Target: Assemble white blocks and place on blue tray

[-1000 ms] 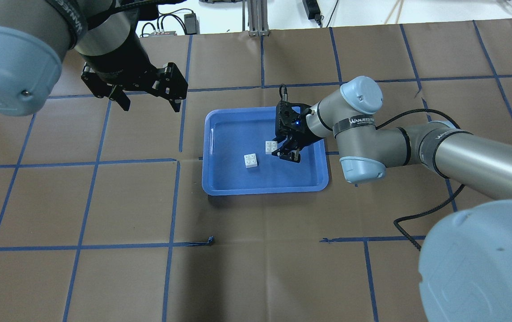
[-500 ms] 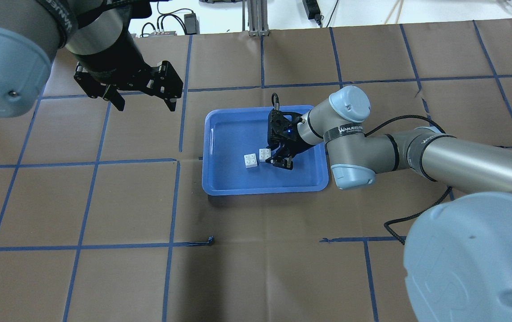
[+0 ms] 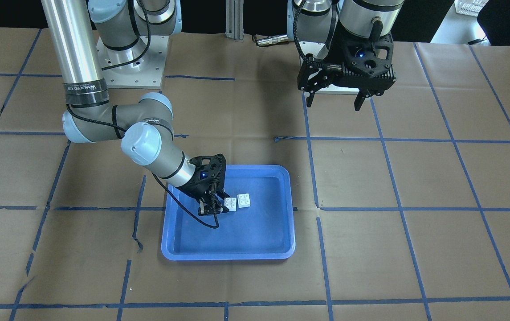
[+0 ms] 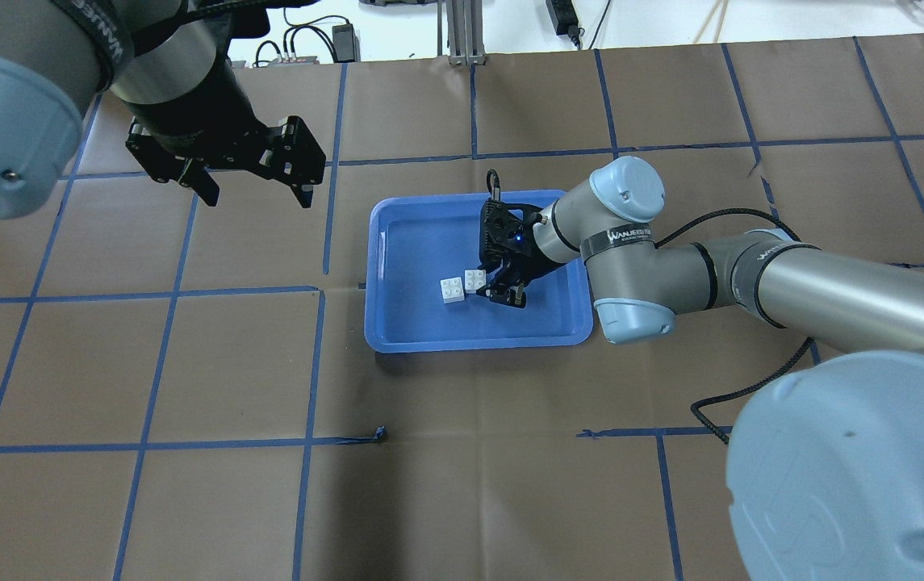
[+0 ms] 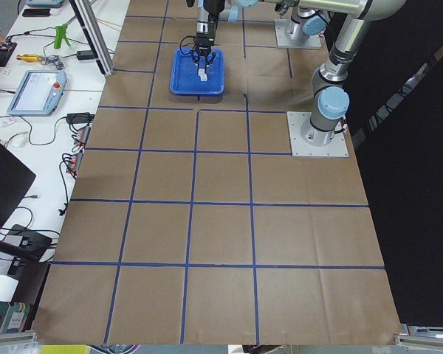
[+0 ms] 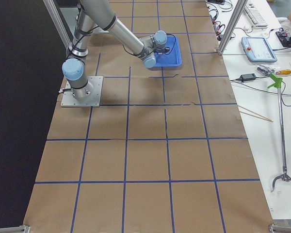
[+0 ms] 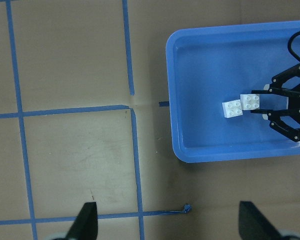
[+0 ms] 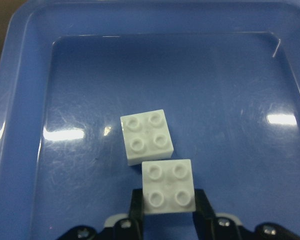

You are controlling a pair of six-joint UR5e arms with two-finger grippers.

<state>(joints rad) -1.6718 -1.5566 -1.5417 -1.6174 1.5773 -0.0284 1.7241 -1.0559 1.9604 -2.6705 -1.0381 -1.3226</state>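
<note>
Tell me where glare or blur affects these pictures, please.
Right wrist view: white glare patches on the blue tray floor; gripped white block and loose white block both sharp. Left wrist view: left gripper fingertips out of focus. Overhead view: shadow along the tray's near rim.

Blue tray (image 8: 20,150) glossy plastic; white blocks (image 8: 146,136) matt plastic.
</note>
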